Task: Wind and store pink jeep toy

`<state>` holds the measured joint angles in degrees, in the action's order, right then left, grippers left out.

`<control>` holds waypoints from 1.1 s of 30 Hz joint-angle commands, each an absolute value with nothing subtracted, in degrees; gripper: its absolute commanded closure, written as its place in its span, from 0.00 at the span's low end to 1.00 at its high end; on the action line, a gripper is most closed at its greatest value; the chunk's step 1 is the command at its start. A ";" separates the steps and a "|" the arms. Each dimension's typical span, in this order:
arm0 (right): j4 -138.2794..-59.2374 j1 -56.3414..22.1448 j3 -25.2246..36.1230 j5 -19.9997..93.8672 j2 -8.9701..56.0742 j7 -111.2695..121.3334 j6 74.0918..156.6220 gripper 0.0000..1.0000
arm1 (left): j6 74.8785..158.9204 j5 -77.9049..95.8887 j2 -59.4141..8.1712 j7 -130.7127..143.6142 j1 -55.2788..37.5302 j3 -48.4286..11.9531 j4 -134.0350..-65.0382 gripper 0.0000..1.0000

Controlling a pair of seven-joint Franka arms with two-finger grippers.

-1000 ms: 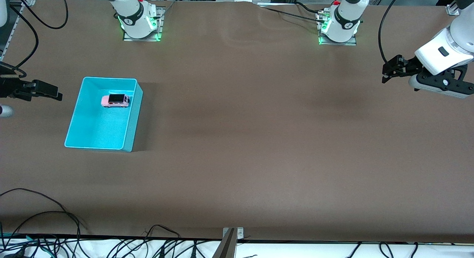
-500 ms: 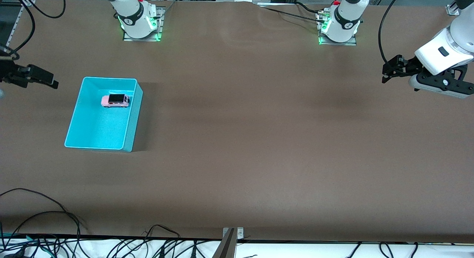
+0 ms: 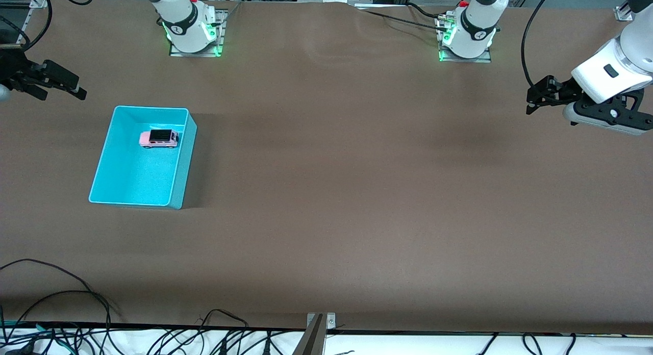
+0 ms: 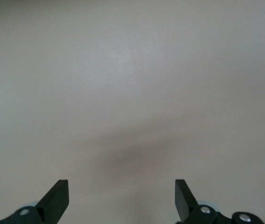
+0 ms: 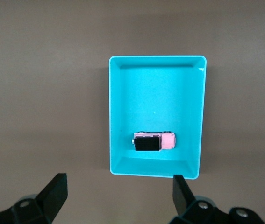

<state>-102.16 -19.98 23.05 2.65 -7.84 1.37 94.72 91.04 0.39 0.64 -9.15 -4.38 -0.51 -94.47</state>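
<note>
On our brown table (image 3: pixel 326 192), jeep (image 3: pixel 158 138) sits in bin (image 3: pixel 185 156); left gripper (image 3: pixel 533 100) and right gripper (image 3: pixel 69 84) hang spread, empty.

right arm (image 3: pixel 10 74): cut off by frame edge | left arm (image 3: pixel 620 72): upper links out of frame

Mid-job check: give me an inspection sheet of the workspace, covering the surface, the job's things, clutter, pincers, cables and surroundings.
Surface: brown table, flat.
Job's things: jeep on its wheels inside the turquoise bin, in the part of the bin farther from the front camera.
Clutter: nothing seen.
Pincers: right pincer open, holding nothing, in the air at the right arm's end of the table, beside the bin. Left pincer open, holding nothing, waiting over bare table at the left arm's end.
Cables: black cables along the table edge nearest the front camera, more by the arm bases.
Surroundings: metal frame parts above the bases.
</note>
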 commanded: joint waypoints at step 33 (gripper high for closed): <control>-94.66 -4.76 4.32 -1.05 -1.58 -0.18 90.97 0.00 | 89.65 0.79 0.79 -10.20 -4.66 -0.09 -93.34 0.00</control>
